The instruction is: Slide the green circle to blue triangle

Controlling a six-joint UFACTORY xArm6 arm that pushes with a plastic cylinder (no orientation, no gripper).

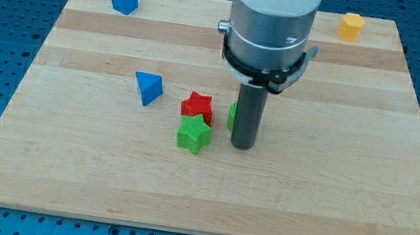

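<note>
While my tip [242,146] rests on the bench [331,202], only a sliver of the green circle [232,117] shows behind the rod, right of the blue triangle [147,88].

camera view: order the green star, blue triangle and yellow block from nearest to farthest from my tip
1. green star: nearest, just to the view's left of my tip.
2. blue triangle: farther to the view's left, slightly toward the top.
3. yellow block: farthest, near the board's top right corner.
</note>
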